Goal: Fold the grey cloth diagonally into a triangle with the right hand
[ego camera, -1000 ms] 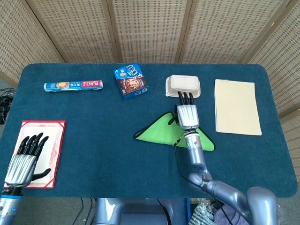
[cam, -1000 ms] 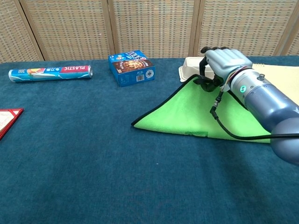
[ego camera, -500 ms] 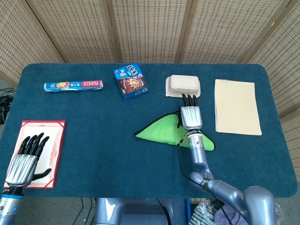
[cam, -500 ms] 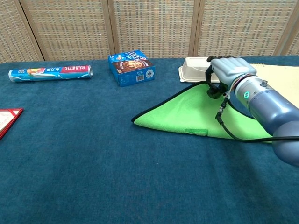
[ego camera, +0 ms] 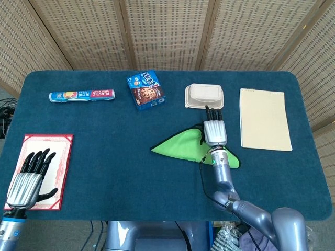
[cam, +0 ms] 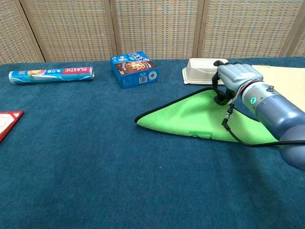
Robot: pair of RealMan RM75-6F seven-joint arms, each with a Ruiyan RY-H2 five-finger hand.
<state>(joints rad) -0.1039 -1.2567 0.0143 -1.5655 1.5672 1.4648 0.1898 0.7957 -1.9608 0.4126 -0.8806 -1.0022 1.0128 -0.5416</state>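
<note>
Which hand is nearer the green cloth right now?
Right. The right hand is at the green cloth's far corner, its fingers curled on the edge. The left hand sits far off over the red folder.
</note>
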